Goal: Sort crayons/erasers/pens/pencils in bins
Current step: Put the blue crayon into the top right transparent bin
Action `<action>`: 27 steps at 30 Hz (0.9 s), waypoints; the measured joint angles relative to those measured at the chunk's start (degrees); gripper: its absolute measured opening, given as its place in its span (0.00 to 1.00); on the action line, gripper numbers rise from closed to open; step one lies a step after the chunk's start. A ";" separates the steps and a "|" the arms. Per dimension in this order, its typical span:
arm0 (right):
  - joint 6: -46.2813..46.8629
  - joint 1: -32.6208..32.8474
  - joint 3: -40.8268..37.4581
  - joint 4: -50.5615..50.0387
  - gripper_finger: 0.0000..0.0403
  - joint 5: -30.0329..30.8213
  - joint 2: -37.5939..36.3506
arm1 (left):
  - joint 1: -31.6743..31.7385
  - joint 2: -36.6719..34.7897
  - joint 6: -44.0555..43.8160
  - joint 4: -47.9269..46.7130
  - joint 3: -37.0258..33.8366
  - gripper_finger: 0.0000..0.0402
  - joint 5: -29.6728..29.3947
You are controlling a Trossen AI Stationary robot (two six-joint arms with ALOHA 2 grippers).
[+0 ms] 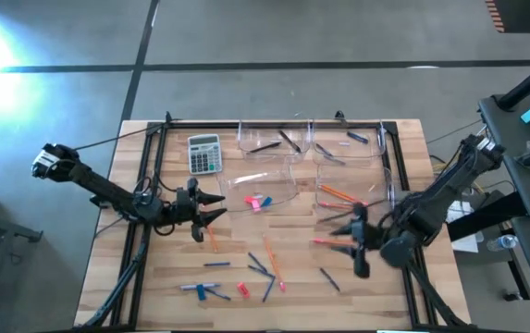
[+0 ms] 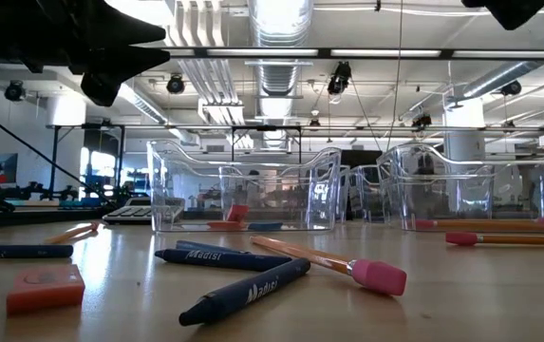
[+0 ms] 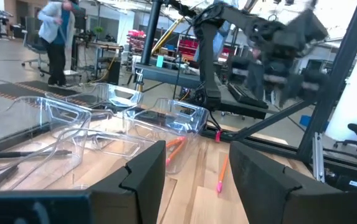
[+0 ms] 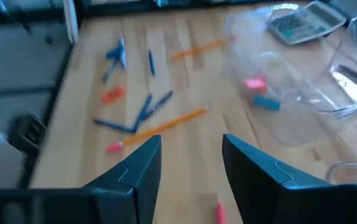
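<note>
Four clear bins stand at the table's far middle; the near-left one [image 1: 263, 185] holds a pink eraser [image 4: 254, 83] and a light blue one [image 4: 266, 102], and the near-right one [image 1: 352, 190] holds orange pencils [image 1: 338, 192]. Loose pencils [image 1: 272, 259], blue crayons [image 1: 263, 268], a dark pen [image 1: 329, 277] and a red eraser [image 1: 242, 289] lie on the wood nearer the front. My left gripper [image 1: 214, 208] hangs open left of the bins. My right gripper [image 1: 343, 233] is open above the table, over a pencil [image 1: 325, 242] lying in front of the near-right bin.
A grey calculator [image 1: 204, 153] lies at the far left of the bins. The two far bins [image 1: 269, 139] [image 1: 348, 143] hold dark pens and a blue stick. A black frame [image 1: 154, 176] runs along the table's sides. A person [image 3: 57, 37] stands in the room behind.
</note>
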 joint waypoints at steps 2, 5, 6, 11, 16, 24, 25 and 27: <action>1.24 0.00 0.85 -0.85 0.40 -0.37 4.21 | 0.00 0.00 -0.02 -0.04 0.00 0.41 0.00; 5.64 0.00 1.11 -1.04 0.40 -4.10 9.94 | 0.00 0.00 0.03 -0.10 0.00 0.41 0.00; 7.69 0.00 1.24 -1.02 0.40 -5.77 11.86 | 0.00 0.00 0.03 -0.12 0.00 0.41 0.00; 16.64 0.15 1.94 -1.69 0.40 -14.67 19.99 | 0.00 0.00 0.05 -0.14 0.00 0.41 0.00; 24.82 1.48 2.26 -2.26 0.40 -18.43 25.56 | 0.00 0.00 0.07 -0.07 0.00 0.41 1.86; 32.09 2.25 2.31 -1.12 0.40 -22.02 31.22 | 0.00 0.02 0.55 -0.02 0.07 0.41 5.44; 31.88 2.25 2.67 -0.86 0.40 -22.16 31.79 | 0.00 0.02 0.55 -0.02 0.21 0.41 5.46; 30.81 2.25 3.90 -0.69 0.40 -22.17 33.21 | 0.00 0.02 0.52 0.00 0.33 0.41 5.46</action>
